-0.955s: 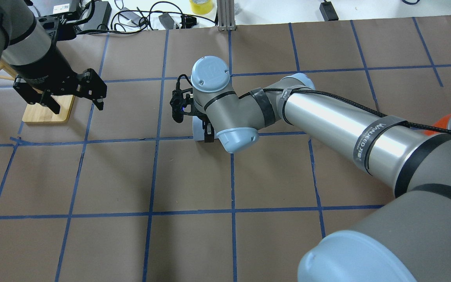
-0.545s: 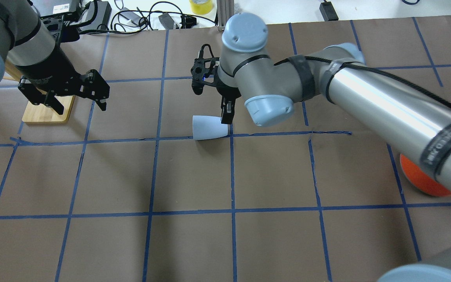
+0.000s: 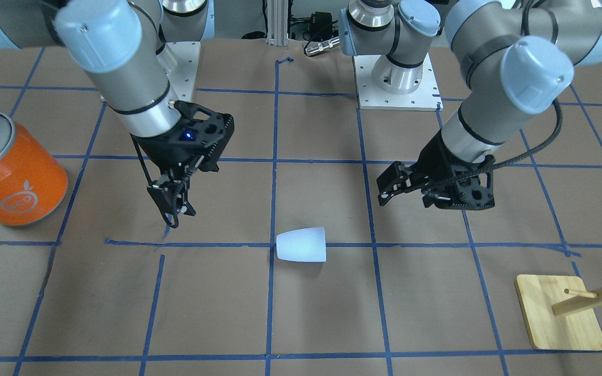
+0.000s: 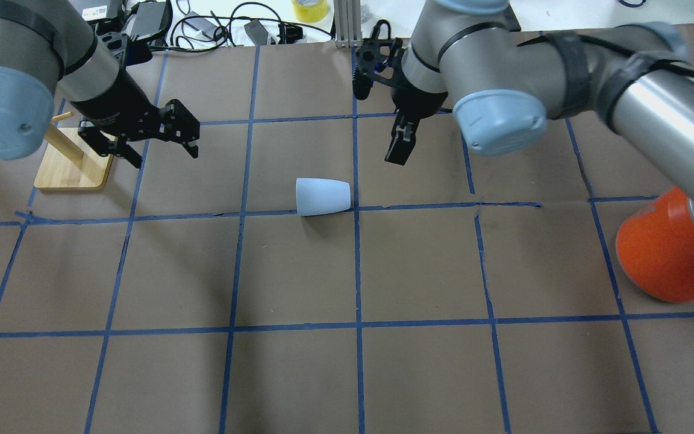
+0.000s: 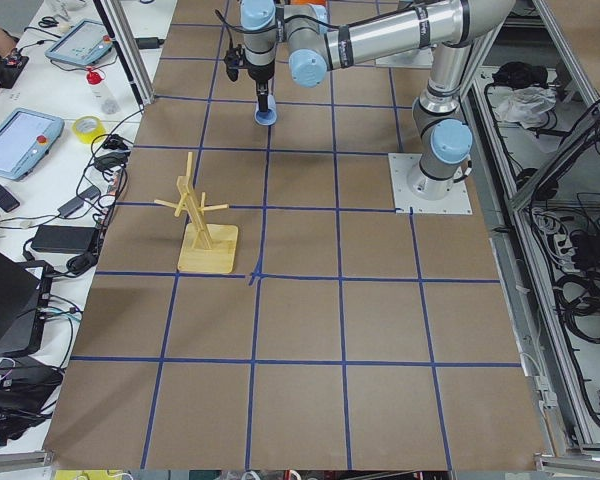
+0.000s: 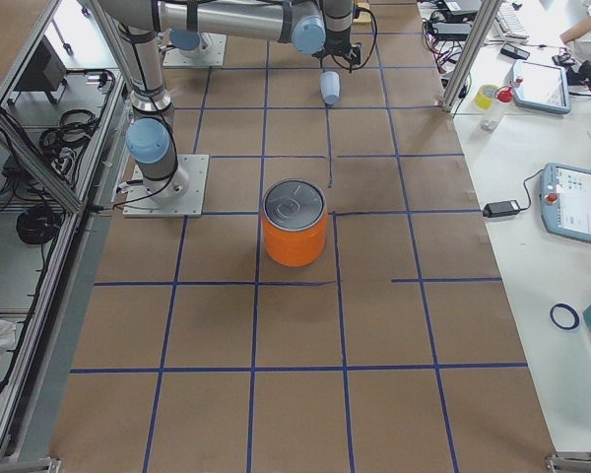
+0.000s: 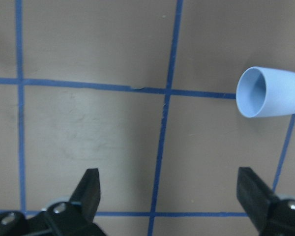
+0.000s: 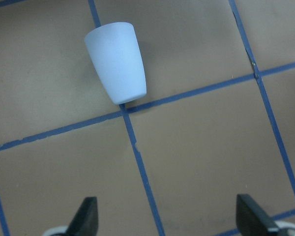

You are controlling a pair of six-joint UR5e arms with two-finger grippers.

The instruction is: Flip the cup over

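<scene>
Lying on its side mid-table, cup point(image 4: 321, 196) has its mouth toward the table's left edge, so probably not flipped yet. Right gripper point(image 8: 166, 214) and left gripper point(image 7: 168, 184) hover clear, fingers spread, likely ready for a grasp.

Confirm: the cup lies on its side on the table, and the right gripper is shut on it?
Wrong on the grip. The cup lies on its side on the table, but the right gripper is open and apart from it: the overhead exterior view shows the gap, the right wrist view its spread fingers.
</scene>
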